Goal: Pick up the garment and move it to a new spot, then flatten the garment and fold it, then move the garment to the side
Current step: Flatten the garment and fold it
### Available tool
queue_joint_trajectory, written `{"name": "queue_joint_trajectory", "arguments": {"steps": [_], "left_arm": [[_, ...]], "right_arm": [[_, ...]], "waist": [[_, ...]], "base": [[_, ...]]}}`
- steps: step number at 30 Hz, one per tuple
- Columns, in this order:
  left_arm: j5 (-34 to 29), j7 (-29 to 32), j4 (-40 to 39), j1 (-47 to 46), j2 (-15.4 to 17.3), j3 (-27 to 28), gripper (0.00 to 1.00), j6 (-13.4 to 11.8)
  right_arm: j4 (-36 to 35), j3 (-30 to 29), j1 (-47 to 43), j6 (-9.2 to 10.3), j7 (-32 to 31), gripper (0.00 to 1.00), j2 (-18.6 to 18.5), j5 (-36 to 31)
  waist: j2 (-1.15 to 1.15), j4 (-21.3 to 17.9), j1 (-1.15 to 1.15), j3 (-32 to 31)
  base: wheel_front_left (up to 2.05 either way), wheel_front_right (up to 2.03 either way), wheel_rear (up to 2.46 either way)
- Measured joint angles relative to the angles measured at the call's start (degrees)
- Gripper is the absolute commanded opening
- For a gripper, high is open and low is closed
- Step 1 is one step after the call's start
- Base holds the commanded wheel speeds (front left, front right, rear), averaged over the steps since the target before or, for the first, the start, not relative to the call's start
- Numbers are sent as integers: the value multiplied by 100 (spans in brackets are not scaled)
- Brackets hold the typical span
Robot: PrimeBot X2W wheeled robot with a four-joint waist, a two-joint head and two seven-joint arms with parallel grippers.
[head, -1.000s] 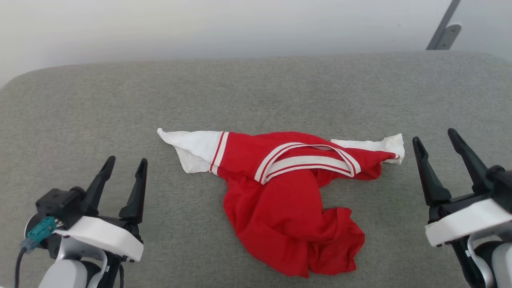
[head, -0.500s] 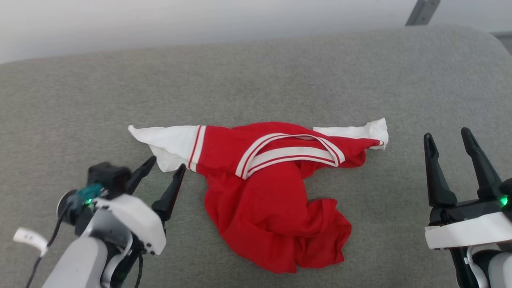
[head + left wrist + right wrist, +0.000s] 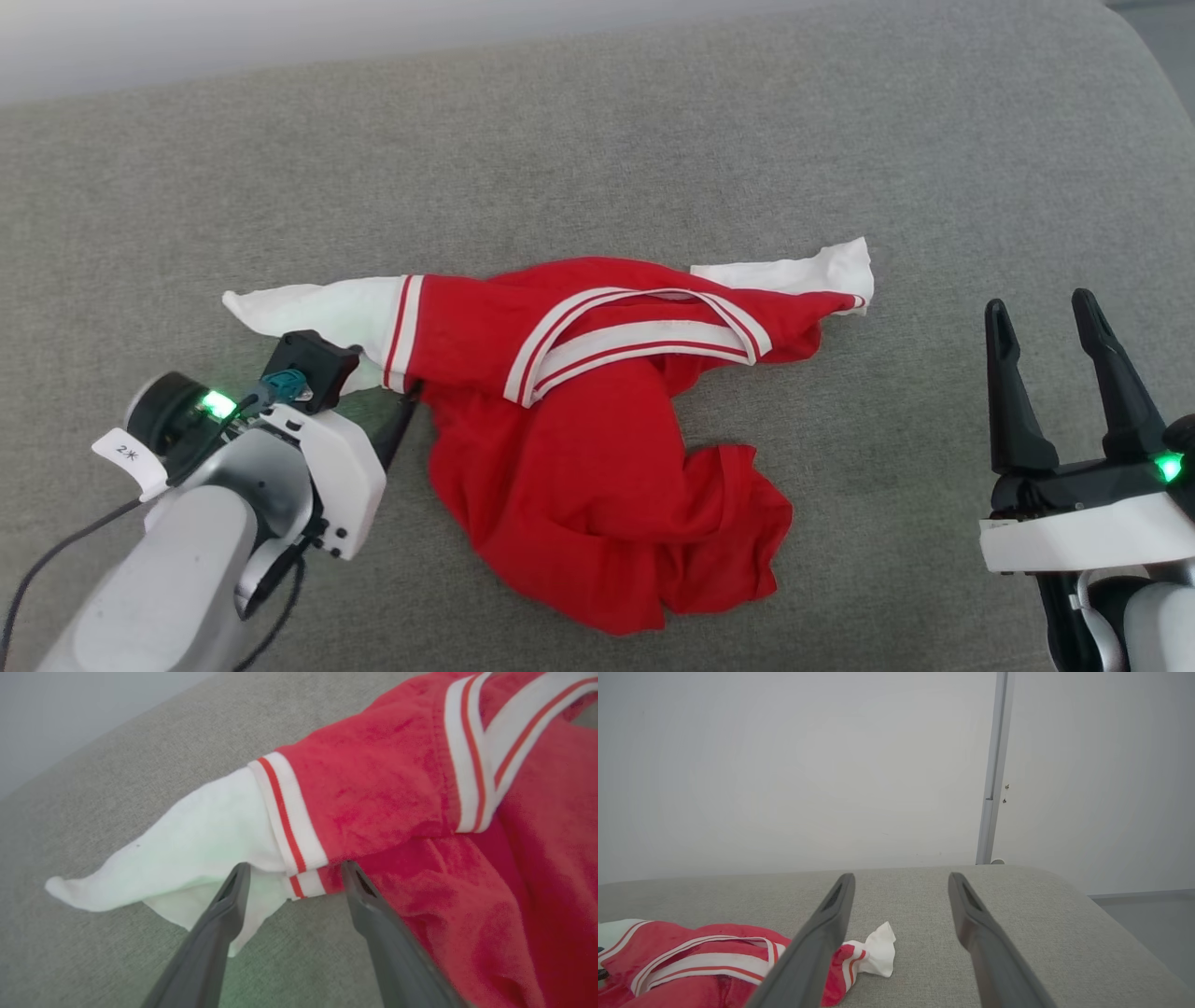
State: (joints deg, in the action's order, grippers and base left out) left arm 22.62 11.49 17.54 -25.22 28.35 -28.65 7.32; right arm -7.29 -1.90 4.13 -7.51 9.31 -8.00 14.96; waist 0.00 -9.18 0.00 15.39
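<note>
**Left fingers set at the sleeve seam, first pick-up not yet made**

The left gripper (image 3: 295, 868) has its dark fingers (image 3: 219, 924) spread wide. Their tips straddle the striped seam (image 3: 285, 826) where the left white sleeve (image 3: 205, 844) meets the red body, pinching nothing.

I judge this to be the opening pick-up. The next move calls for easing onto the thin cloth and closing there.

The right gripper (image 3: 1038, 303), its fingers spread too and empty, hovers well to the right.

The red jersey-style T-shirt (image 3: 579, 467) lies crumpled mid-way across the grey fabric-covered bench (image 3: 653, 140). Its sleeves reach left and right, the striped neckband (image 3: 635, 341) faces up, and the body is bunched on the near side.
</note>
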Motion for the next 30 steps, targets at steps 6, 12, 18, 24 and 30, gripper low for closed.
{"name": "queue_joint_trajectory", "arguments": {"steps": [6, 12, 18, 24, 30], "left_arm": [[-527, -199, 145, -190, 235, -183, 100, -75], [-950, -344, -3, -263, 467, -305, 100, -316], [-949, -353, -287, -237, 502, -339, 100, -330], [-1016, -341, -420, -229, 626, -465, 100, -318], [-1204, -459, -265, -330, 659, -646, 100, -253]], "right_arm": [[24, 1, 4, 0, 44, 100, 38, 38], [52, 11, 3, 0, 62, 100, 37, 88], [49, 16, -7, 0, 27, 100, 18, 109], [9, 19, -27, 0, -32, 100, 3, 127], [-41, 34, -26, 0, -88, 100, -7, 155]], "waist": [[0, -64, 0, 81], [0, -28, 0, 61], [0, 38, 0, 9], [0, 116, 0, -25], [0, 129, 0, 10]], "base": [[0, 0, 0], [0, 0, 0], [0, 0, 0], [0, 0, 0], [0, 0, 0]]}}
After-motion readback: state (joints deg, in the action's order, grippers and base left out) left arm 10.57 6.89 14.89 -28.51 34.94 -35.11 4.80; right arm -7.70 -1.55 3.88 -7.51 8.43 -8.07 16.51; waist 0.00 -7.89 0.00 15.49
